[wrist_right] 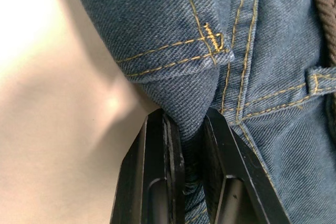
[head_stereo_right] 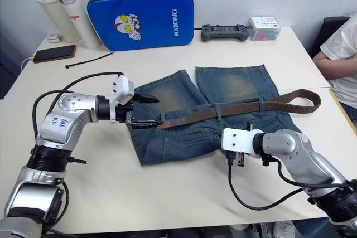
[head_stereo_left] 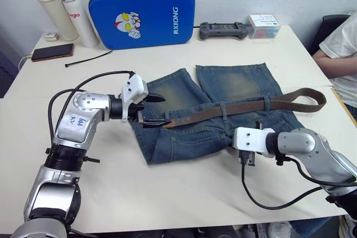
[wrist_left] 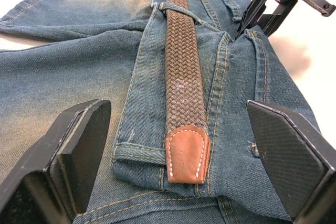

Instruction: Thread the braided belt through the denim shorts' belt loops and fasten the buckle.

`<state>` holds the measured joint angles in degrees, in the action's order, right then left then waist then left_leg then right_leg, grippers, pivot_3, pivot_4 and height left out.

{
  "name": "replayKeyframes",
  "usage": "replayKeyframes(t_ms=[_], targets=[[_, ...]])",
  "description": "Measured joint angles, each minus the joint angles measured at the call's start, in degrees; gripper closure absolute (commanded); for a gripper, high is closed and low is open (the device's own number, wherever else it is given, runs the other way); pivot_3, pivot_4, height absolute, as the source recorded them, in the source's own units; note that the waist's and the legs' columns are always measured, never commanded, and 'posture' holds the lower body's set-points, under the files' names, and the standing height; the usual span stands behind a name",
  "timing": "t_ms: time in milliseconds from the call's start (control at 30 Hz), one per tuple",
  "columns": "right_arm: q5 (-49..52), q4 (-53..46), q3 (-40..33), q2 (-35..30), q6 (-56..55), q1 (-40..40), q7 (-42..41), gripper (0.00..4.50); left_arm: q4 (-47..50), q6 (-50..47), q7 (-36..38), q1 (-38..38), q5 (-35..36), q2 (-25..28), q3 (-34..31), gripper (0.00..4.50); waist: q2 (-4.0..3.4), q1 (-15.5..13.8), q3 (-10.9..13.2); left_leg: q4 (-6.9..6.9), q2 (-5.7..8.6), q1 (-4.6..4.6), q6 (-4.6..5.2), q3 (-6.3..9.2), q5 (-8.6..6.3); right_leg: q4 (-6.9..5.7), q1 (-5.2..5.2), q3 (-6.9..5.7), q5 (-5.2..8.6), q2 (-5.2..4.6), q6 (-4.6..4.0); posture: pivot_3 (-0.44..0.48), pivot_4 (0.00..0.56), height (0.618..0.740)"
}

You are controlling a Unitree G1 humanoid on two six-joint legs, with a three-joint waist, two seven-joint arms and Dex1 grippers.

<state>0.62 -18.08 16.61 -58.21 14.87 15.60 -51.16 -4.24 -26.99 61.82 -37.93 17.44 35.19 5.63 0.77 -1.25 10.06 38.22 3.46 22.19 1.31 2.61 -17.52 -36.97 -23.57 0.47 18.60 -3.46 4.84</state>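
The denim shorts [head_stereo_left: 223, 90] lie flat mid-table, legs pointing away from me. The braided belt [head_stereo_left: 240, 107] runs along the waistband under belt loops [head_stereo_left: 223, 108], and its far right end curls back on itself [head_stereo_left: 315, 100]. I cannot make out the buckle. The belt's tan leather tip [wrist_left: 187, 153] lies at the left end of the waistband. My left gripper [head_stereo_left: 153, 110] is open, with a finger [wrist_left: 79, 145] on either side of that tip and not touching it. My right gripper [wrist_right: 191, 129] is shut on a fold of denim at the shorts' near edge.
Along the back of the table stand a blue padded case [head_stereo_left: 142, 12], two bottles [head_stereo_left: 64, 12], a phone [head_stereo_left: 52, 52], a black cable tie [head_stereo_left: 89, 58], a game controller [head_stereo_left: 223, 29] and a small box [head_stereo_left: 264, 26]. A person in a white shirt [head_stereo_left: 343, 54] sits at the right.
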Motion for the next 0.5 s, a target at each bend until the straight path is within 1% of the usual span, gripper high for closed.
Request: replayKeyframes(t_ms=[100,133,200,300,500], targets=[[0.02,1.73,-2.53,-2.40,-4.79,-2.35,-1.22,4.36,-1.12,0.48,0.07,-0.02,-0.18,0.07,-0.03,0.00,-0.02,-0.42,0.01,0.02,0.03,0.05,0.02,0.02,-0.01,0.04,0.00,-0.03,0.00,-0.02,0.00,0.000,0.150,0.740],[0.03,3.67,-4.66,-4.92,-8.67,-4.30,-2.29,4.36,-1.42,0.87,0.18,-0.03,-0.42,0.16,-0.01,0.00,-0.02,-0.81,0.01,0.06,0.05,0.09,0.05,0.04,-0.02,0.07,0.01,-0.05,0.00,-0.05,0.01,0.000,0.150,0.740],[-0.01,6.87,-7.27,-7.54,-13.21,-6.26,-3.57,4.36,-1.85,1.39,0.31,-0.04,-0.75,0.17,-0.02,0.00,-0.02,-1.08,0.01,0.07,0.07,0.07,0.08,0.03,-0.03,0.11,0.07,-0.05,-0.02,-0.06,0.04,0.000,0.150,0.740],[0.09,10.88,-9.79,-8.09,-17.02,-7.45,-4.59,4.36,-3.02,1.83,0.45,-0.06,-1.03,0.05,0.08,0.00,-0.02,-0.94,0.01,0.08,0.06,0.05,0.08,0.01,-0.03,0.08,0.07,-0.03,-0.02,-0.04,0.05,0.000,0.150,0.740],[0.36,19.25,-10.72,-8.08,-25.74,-6.22,-7.09,4.36,-3.51,2.55,1.15,-0.68,-1.50,-0.70,1.30,0.00,-0.02,-0.65,0.02,0.08,0.05,0.05,0.07,0.01,-0.03,0.07,0.07,-0.04,-0.02,-0.03,0.05,0.000,0.150,0.740]])
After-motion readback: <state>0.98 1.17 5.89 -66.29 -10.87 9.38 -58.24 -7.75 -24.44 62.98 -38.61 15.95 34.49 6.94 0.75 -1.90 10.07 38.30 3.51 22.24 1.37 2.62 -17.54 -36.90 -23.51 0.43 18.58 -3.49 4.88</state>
